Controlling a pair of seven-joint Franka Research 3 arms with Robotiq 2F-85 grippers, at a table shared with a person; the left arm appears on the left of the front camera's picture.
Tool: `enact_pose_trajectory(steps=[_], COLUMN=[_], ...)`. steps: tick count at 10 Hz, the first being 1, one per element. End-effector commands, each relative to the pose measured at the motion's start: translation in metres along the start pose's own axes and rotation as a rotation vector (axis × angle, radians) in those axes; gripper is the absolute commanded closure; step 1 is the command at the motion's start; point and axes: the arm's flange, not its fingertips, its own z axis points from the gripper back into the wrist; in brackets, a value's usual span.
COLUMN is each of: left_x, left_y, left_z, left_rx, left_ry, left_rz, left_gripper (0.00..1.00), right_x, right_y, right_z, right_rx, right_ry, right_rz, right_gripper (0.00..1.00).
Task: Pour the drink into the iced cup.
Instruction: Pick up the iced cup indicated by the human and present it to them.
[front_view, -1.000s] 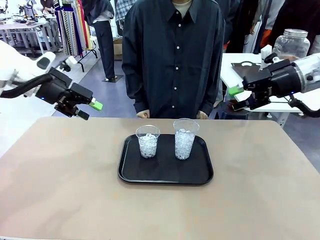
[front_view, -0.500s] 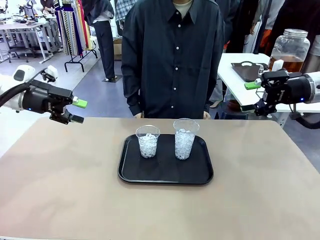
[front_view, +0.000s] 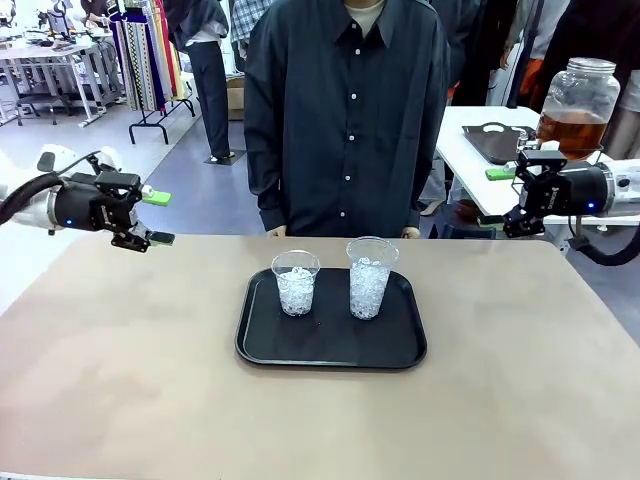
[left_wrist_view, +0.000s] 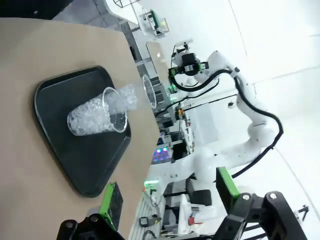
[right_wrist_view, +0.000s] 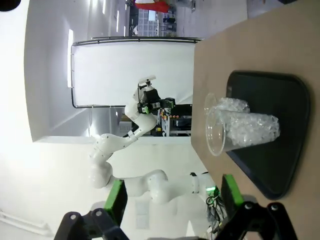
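Note:
Two clear cups of ice stand on a black tray (front_view: 330, 360) mid-table: a shorter cup (front_view: 296, 283) on the left and a taller cup (front_view: 370, 278) on the right. The drink (front_view: 575, 128), amber liquid in a large glass jar with a metal lid, sits on a white side table at the far right, behind my right arm. Above the table's far left edge my left gripper (front_view: 156, 216) hovers open and holds nothing. My right gripper (front_view: 506, 198) is open and bare off the far right edge. Both cups show sideways in the wrist views (left_wrist_view: 97, 116) (right_wrist_view: 245, 129), beyond my open left gripper (left_wrist_view: 167, 192) and right gripper (right_wrist_view: 173, 200).
A person in a dark shirt (front_view: 345, 110) stands at the far edge, directly behind the tray. A dark tray (front_view: 492, 140) lies on the white side table next to the jar. Bare tan tabletop (front_view: 120, 340) surrounds the black tray on all sides.
Both arms have drawn back toward their own sides and rolled their wrists. The right arm's retreat uncovered the jar. Cups and tray have not moved.

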Motion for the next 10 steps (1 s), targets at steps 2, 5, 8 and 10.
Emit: enact_pose_trajectory(steps=[2, 5, 8, 10], left_x=[0.0148, 0.0127, 0.0127, 0.0127], left_y=[-0.0095, -0.0086, -0.0086, -0.0086], left_z=[0.0023, 0.0019, 0.0019, 0.0019], left_rx=[-0.059, -0.034, -0.034, -0.034], left_ry=[-0.009, -0.001, -0.001, -0.001], left_rz=[-0.018, -0.007, -0.007, -0.007], left_gripper=[0.00, 0.00, 0.00, 0.00], right_x=[0.0189, 0.0113, 0.0127, 0.0127], right_y=[0.0078, 0.0080, 0.0021, 0.0021], right_z=[0.0061, 0.0044, 0.0044, 0.0044], right_rx=[0.085, 0.066, 0.057, 0.057], right_ry=[0.028, 0.032, 0.035, 0.035], right_rz=[-0.068, -0.077, -0.057, -0.057], right_gripper=[0.00, 0.00, 0.00, 0.00])
